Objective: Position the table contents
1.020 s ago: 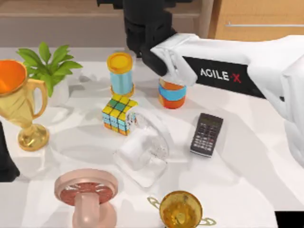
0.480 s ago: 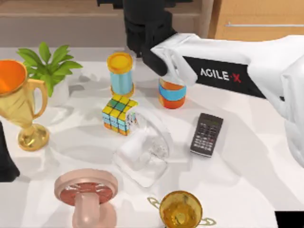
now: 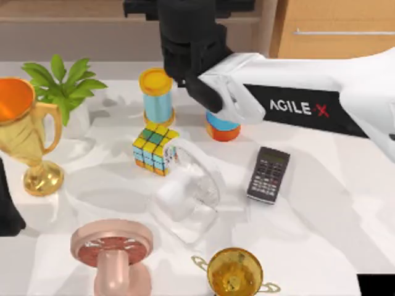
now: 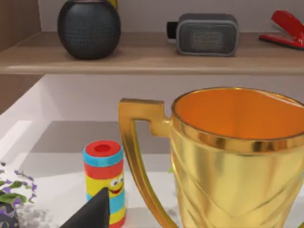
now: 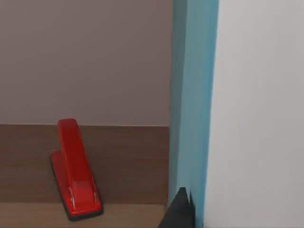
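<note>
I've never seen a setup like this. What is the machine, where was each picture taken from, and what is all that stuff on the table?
This is a simulated two-armed AgileX robot at a white table. The top view looks down from above. The other two pictures come from cameras on each arm's wrist.

The white right arm reaches across, and its black hand is past an orange and blue banded can, at the shelf at the back. Whether it grips the blue and white thing at its fingers is unclear. The dark left arm is parked at the left edge.

Also on the table are a tall gold trophy cup, a green potted plant, a yellow-topped blue cylinder, a multicoloured puzzle cube, a clear glass mug on its side, a black calculator, a pink wheel-shaped piece and a small gold cup.

The right wrist view looks past a red stapler on a shelf.
</note>
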Controlling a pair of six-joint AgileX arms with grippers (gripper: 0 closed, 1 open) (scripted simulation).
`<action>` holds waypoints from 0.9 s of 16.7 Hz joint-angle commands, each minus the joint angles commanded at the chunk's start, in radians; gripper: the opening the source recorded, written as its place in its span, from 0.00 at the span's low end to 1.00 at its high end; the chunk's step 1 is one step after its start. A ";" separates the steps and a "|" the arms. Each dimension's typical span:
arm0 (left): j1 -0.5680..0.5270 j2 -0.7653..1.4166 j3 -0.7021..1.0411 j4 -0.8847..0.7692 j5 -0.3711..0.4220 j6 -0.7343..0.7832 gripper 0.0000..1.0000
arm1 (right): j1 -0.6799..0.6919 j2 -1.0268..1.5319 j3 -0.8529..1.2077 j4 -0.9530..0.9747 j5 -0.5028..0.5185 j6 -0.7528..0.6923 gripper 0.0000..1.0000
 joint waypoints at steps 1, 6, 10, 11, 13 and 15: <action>0.000 0.000 0.000 0.000 0.000 0.000 1.00 | 0.004 -0.012 -0.014 0.004 0.004 0.000 0.00; 0.000 0.000 0.000 0.000 0.000 0.000 1.00 | 0.000 -0.012 -0.015 0.004 0.003 0.002 0.00; 0.000 0.000 0.000 0.000 0.000 0.000 1.00 | 0.061 -0.065 -0.061 -0.010 -0.022 0.032 0.00; 0.000 0.000 0.000 0.000 0.000 0.000 1.00 | 0.089 -0.088 -0.089 -0.018 -0.037 0.049 0.00; 0.000 0.000 0.000 0.000 0.000 0.000 1.00 | 0.143 -0.141 -0.152 -0.034 -0.071 0.090 0.00; 0.000 0.000 0.000 0.000 0.000 0.000 1.00 | 0.179 -0.214 -0.215 -0.043 -0.110 0.142 0.00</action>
